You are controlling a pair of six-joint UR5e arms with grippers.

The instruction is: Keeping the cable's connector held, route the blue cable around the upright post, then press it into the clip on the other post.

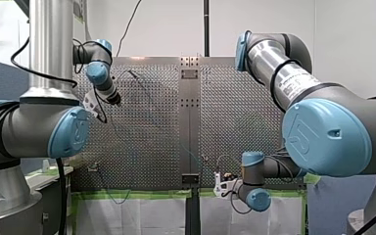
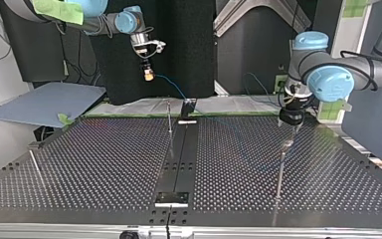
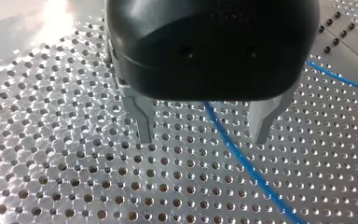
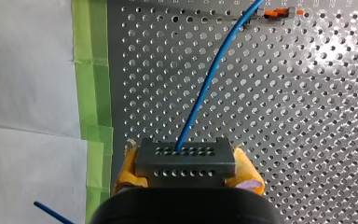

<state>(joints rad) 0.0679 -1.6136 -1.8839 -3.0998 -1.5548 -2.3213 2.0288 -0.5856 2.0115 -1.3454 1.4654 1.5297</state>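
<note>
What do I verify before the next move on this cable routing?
1. Connector held: ok, right pincer shut on it.
2. Left pincer free: ok, open, blue cable runs under it, ungripped.
3. Cable kink-free at connector: ok, smooth curve.
4. Cable round upright post: cannot tell, too faint in top view.
5. Cable in clip: cannot tell, clip not made out.

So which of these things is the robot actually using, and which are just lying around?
In the job: blue cable, grey connector, right end effector, left end effector, upright post.
Lying about: green tape, flat grey board.
</note>
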